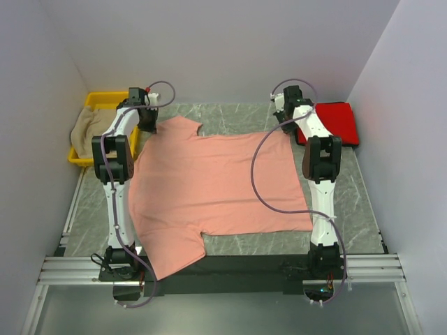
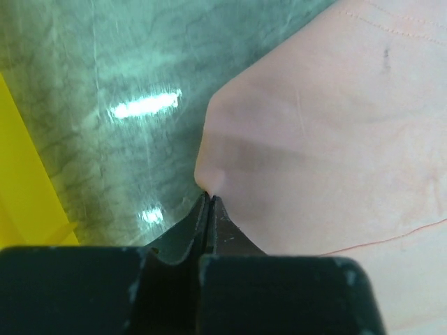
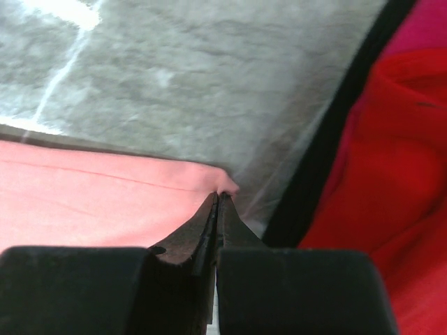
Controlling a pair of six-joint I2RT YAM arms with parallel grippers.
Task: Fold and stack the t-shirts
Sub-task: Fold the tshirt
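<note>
Left gripper (image 2: 209, 201) is down at the cloth, jaws pressed tight together, a small nub of the salmon-pink t-shirt (image 2: 328, 139) pinched right at its tips. The shirt's edge bunches up there and spreads off to the right. Marbled grey-green table (image 2: 105, 70) on the left, with the yellow bin (image 2: 24, 188) at the far left edge.

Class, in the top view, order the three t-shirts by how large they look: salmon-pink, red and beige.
1. Salmon-pink t-shirt, spread flat, by far the largest.
2. Red t-shirt, folded.
3. Beige t-shirt, bunched in the yellow bin.
Red and beige look close, each partly hidden: order unsure.
</note>
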